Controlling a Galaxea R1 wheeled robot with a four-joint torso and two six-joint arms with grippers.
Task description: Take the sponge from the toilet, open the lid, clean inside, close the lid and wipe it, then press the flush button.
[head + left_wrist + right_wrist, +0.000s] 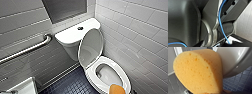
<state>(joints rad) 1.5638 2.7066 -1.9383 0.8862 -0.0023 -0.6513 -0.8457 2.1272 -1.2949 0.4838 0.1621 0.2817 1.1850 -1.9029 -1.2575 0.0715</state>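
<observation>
Sponge [117, 89] is gripped in my R hand, at the front rim of the toilet [72, 35] bowl. Lid [90, 46] up, leaning vs tank. L hand: can't tell.

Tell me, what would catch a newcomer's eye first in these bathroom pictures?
The orange sponge grabs you first: it looms large in the right wrist view and peeks in at the bottom edge of the head view, by the front of the toilet. Next comes the white lid, standing open against the tank, with the small dark flush button on the tank top.
</observation>
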